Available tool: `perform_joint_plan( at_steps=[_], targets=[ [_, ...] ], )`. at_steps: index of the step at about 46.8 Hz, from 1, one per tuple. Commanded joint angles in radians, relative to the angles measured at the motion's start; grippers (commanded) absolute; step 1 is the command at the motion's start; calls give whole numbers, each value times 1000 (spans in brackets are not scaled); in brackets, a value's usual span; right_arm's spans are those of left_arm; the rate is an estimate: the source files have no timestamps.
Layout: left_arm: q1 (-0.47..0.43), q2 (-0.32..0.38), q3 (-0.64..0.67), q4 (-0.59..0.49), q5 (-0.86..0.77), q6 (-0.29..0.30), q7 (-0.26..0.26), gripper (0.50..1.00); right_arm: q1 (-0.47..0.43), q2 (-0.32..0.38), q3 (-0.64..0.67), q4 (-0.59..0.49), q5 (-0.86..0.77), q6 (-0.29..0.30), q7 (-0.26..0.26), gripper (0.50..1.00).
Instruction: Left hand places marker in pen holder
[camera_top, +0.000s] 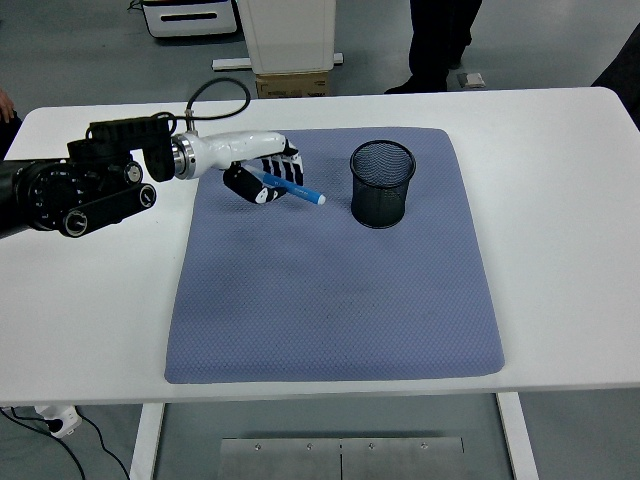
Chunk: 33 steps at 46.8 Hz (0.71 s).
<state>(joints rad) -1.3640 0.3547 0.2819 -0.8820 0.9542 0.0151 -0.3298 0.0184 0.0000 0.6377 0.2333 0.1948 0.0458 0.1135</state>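
Observation:
My left hand (262, 176) is shut on a blue marker (290, 187) with a white tip and holds it above the blue-grey mat (335, 300). The marker points right and slightly down, its tip a short way left of the black mesh pen holder (382, 184). The holder stands upright on the mat's far right part and looks empty. My left arm (75, 190) comes in from the left edge. My right arm is not in view.
The mat lies on a white table (560, 220). A person's legs (440, 40) stand behind the table's far edge. A white pedestal with a cardboard box (292, 84) is beyond the table.

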Motion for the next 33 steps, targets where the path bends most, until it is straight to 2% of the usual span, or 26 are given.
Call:
perform_joint_plan(
  at_steps=[1,22,33],
  targets=[
    [-15,0,0,0,-26,-1,-2,500,0,0,-1,0,0,-1,0,1000],
    [-61,-17,-17,0,-132,-3,-2,500,0,0,0,0,0,0,0,1000],
    [-60,-66,-67,0,-231,2,-2,500,0,0,-1,0,0,-1,0,1000]
  ],
)
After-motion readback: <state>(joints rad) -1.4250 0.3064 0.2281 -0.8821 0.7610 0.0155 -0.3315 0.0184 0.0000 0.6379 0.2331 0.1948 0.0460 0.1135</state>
